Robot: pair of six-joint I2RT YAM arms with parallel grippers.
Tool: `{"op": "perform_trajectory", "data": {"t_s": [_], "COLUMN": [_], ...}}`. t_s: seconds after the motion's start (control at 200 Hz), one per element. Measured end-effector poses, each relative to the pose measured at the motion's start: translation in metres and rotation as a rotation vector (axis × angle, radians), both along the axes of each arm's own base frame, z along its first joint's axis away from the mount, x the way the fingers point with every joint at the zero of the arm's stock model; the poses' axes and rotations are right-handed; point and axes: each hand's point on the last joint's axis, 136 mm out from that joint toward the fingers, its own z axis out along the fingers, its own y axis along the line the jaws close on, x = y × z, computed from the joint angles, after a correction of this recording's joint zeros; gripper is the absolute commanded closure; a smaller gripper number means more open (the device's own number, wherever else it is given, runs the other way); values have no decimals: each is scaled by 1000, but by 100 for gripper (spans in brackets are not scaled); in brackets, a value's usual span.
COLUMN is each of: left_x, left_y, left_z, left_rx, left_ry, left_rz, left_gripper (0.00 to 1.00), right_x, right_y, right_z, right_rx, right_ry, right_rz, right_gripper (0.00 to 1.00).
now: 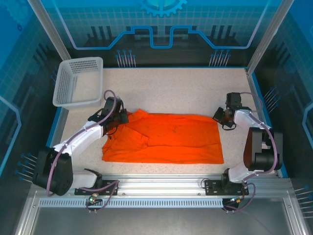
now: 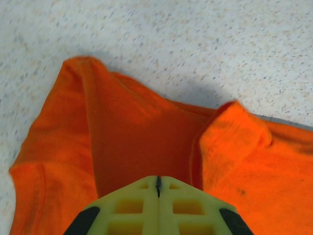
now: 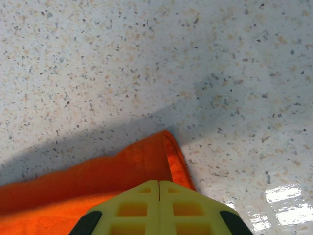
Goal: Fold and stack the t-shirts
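Orange t-shirt (image 1: 166, 139) lies spread — left gripper (image 1: 122, 119) and right gripper (image 1: 218, 117) each clamped on a far corner.

The table (image 1: 195, 93) has a pale top with many small dark and tan specks, and a blue border runs along its sides. In the right wrist view the surface looks a little glossy and reflects some light.

Two things lie on it. An orange t-shirt (image 1: 171, 139) is spread across the middle, long from left to right and closer to the near edge than to the far one. Its right part lies quite flat, while its left part is rumpled, with layers folded over each other. A white perforated basket (image 1: 78, 81) stands at the far left corner, apart from the t-shirt.
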Motion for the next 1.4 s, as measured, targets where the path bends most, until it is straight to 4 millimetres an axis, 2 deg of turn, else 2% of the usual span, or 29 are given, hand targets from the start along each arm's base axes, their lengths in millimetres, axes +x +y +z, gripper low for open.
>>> {"op": "perform_trajectory", "data": {"t_s": [0.175, 0.315, 0.525, 0.735, 0.775, 0.845, 0.905, 0.97, 1.055, 1.141, 1.236, 1.321, 1.401], "left_x": [-26, -46, -51, -62, -64, -66, -70, -75, -78, -78, -69, -52, -28], "left_y": [9, 15, 15, 13, 12, 11, 13, 19, 28, 39, 50, 53, 48], "left_z": [-13, -19, -10, -25, -27, -30, -33, -33, -26, -16, -2, 8, 13], "left_rx": [-51, -87, -127, -148, -153, -166, -175, -168, -159, -155, -164, -167, -165], "left_ry": [23, 23, -6, 46, 53, 66, 78, 84, 60, 26, -7, 5, 43], "left_rz": [73, 114, 131, 134, 133, 141, 161, 196, 246, 300, 353, 374, 363], "left_gripper": [100, 100, 100, 100, 93, 73, 72, 73, 70, 61, 66, 70, 64], "right_x": [0, -10, -13, -13, -13, -13, -14, -14, -18, -27, -39, -41, -36], "right_y": [-1, -2, -4, -4, -4, -5, -6, -6, -10, -19, -28, -30, -26], "right_z": [0, -9, -12, -12, -12, -12, -12, -14, -19, -25, -25, -12, 9], "right_rx": [5, 13, 17, 17, 17, 20, 27, 48, 92, 140, 182, 202, 205], "right_ry": [-6, 19, 29, 29, 29, 29, 29, 25, 26, 32, 19, -29, -99], "right_rz": [-14, -23, -31, -31, -31, -35, -42, -56, -91, -154, -220, -250, -236], "right_gripper": [100, 100, 100, 100, 100, 100, 100, 94, 75, 73, 70, 68, 65]}}
